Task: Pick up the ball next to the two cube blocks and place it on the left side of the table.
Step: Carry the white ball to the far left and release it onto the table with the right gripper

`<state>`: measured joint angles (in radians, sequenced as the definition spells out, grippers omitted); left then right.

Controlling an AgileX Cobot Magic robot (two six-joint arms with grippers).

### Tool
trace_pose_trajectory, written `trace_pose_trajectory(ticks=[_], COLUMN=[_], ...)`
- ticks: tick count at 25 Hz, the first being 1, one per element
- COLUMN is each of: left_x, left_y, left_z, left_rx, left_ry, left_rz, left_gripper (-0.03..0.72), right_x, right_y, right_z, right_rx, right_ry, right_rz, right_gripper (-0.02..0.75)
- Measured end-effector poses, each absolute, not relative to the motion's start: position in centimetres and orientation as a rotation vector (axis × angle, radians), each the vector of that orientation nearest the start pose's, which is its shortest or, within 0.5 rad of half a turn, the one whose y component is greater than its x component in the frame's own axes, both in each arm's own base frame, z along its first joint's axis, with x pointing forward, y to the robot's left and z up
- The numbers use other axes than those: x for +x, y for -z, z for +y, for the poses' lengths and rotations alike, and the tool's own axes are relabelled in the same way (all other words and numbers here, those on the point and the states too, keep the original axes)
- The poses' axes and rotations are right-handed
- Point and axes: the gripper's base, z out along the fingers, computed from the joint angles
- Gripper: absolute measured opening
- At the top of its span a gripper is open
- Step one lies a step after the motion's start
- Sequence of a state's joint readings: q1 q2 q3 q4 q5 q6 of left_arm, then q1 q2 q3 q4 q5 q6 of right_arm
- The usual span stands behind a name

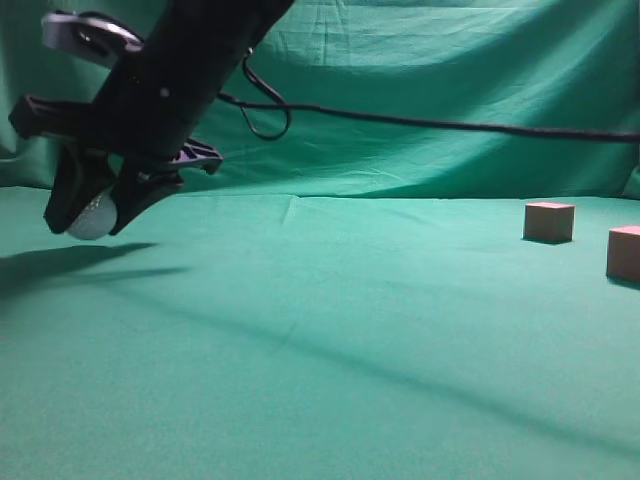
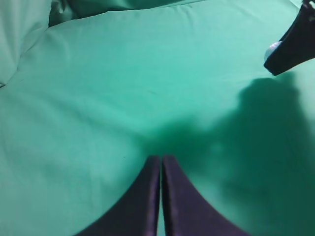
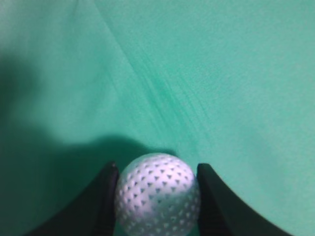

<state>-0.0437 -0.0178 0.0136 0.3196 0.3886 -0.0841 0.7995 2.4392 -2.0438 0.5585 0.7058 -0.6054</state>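
Observation:
The white dimpled ball (image 1: pixel 92 215) is held between the jaws of my right gripper (image 1: pixel 90 222), which has reached across to the left side of the green table (image 1: pixel 330 340) and hangs just above the cloth. In the right wrist view the ball (image 3: pixel 157 196) fills the gap of the gripper (image 3: pixel 157 165), both fingers against it. The two cube blocks (image 1: pixel 549 221) (image 1: pixel 625 252) stand far right. My left gripper (image 2: pixel 161 157) is shut and empty over bare cloth; its view shows the right gripper's finger with the ball (image 2: pixel 272 49) at top right.
A black cable (image 1: pixel 430 124) runs across in front of the wrinkled green backdrop (image 1: pixel 450 60). The arm's shadow (image 1: pixel 70 262) lies on the cloth at the left. The right cube sits at the frame's right edge.

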Motion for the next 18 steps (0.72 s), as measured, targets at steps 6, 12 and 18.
trace_pose_trajectory(ticks=[6,12,18], left_x=[5.19,5.19,5.19], left_y=[-17.64,-17.64,-17.64], left_z=[0.86,0.86,0.86], left_rx=[0.155,0.155,0.155], left_ry=[-0.228,-0.228,-0.228], left_rz=[1.848,1.848,1.848], left_gripper=[0.0,0.0,0.0], right_x=[35.3,35.32,35.42], right_y=[-14.79,-14.84,-15.46], right_z=[40.84,40.9,41.08], right_rx=[-1.294,-1.281,-1.283], right_ry=[-0.709,-0.718,-0.726], right_rz=[2.197,2.196,2.179], right_gripper=[0.315,0.396,0.557])
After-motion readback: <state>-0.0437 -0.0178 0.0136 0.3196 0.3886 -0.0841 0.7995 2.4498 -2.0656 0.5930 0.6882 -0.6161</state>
